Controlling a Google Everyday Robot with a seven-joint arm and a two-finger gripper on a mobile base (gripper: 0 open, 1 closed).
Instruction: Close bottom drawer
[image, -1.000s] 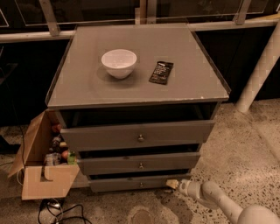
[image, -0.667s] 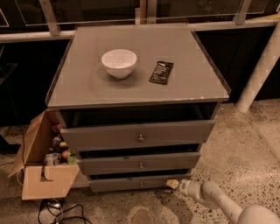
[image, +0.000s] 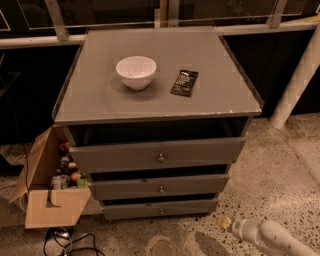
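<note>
The bottom drawer (image: 161, 209) is the lowest and slimmest grey front of the cabinet, with a small brass knob at its centre. A dark gap shows above its front panel, and it sticks out less than the two drawers above it. My gripper (image: 223, 222) is low over the floor at the lower right, to the right of the drawer's right end and apart from it. Its white arm (image: 270, 238) runs off toward the bottom right corner.
The middle drawer (image: 160, 187) and top drawer (image: 159, 156) stand partly pulled out. A white bowl (image: 136, 71) and a dark packet (image: 184, 82) lie on the cabinet top (image: 100, 100). An open cardboard box (image: 52, 200) with small items stands left of the cabinet, cables (image: 60, 240) below it. A white post (image: 297, 80) stands at right.
My gripper has drawn back to the right and slightly up, away from the bottom drawer's right end. The drawers look unchanged.
</note>
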